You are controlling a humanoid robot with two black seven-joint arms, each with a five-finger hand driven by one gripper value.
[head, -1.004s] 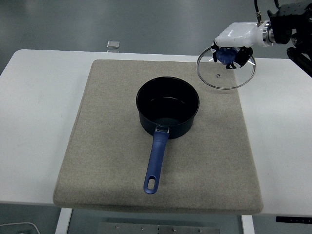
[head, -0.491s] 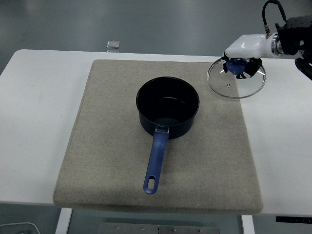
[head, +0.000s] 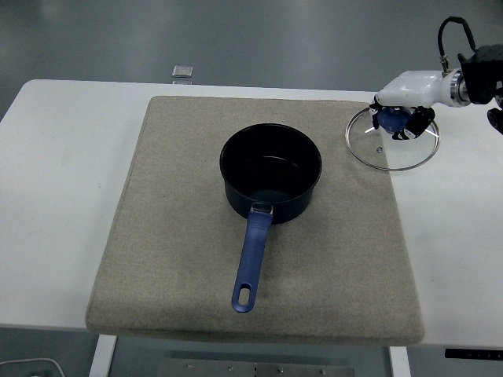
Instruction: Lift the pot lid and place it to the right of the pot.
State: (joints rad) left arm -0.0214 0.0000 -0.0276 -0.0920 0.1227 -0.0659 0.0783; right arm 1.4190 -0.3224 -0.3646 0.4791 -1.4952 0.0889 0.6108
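Note:
A dark blue pot with a long blue handle stands uncovered in the middle of the beige mat. The round glass lid with a blue knob is at the mat's right edge, to the right of the pot, partly over the white table. My right hand comes in from the right edge and its fingers are curled around the lid's knob from above. Whether the lid rests on the surface or hangs just above it I cannot tell. The left arm is out of view.
The white table carries the mat. A small grey square object lies at the table's far edge, left of centre. The right arm's black forearm and cable sit at the upper right.
My right hand has carried the lid to the right and downward, from above the mat's far right corner to low over the mat's right edge.

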